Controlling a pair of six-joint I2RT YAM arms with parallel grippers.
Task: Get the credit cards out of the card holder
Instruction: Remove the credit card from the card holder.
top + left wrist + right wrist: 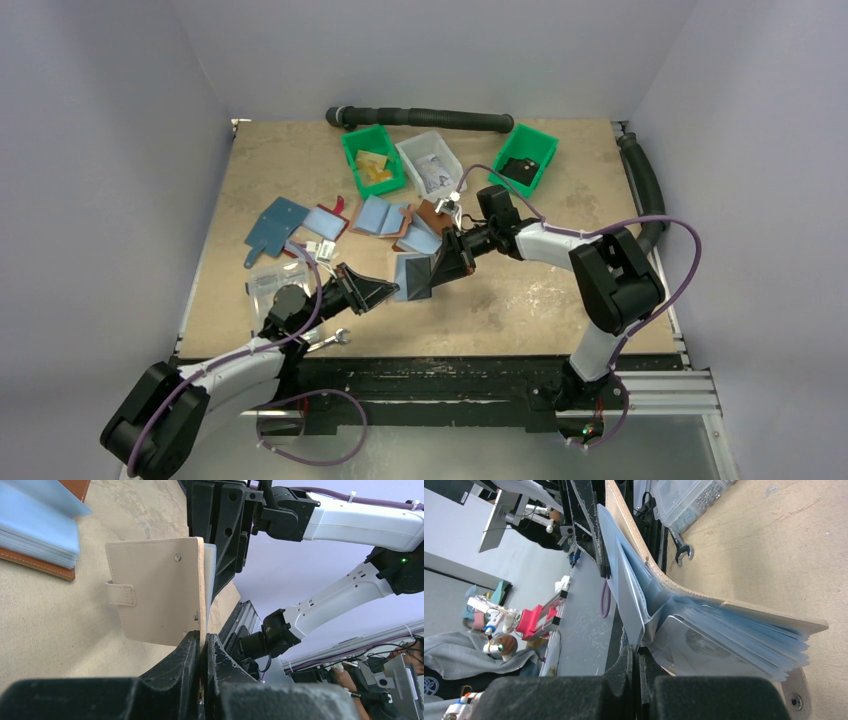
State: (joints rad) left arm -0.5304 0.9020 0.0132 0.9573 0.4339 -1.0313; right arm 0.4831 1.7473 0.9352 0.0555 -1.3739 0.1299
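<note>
Clamping the holder [155, 592] in our left claw [201, 642] and a clear sleeve of it in our right claw [637, 655], we risk dragging the sleeve [734, 645] out.

Card holder [412, 277] mid-table, between left gripper [388, 291] and right gripper [443, 264]; wallets [385, 215] behind, bins [350, 160] farther back.

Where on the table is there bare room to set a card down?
Bare tabletop right of the raised beige leather card holder, also the far-left corner. Crowded around the brown blue-lined wallets and green plastic bins.
</note>
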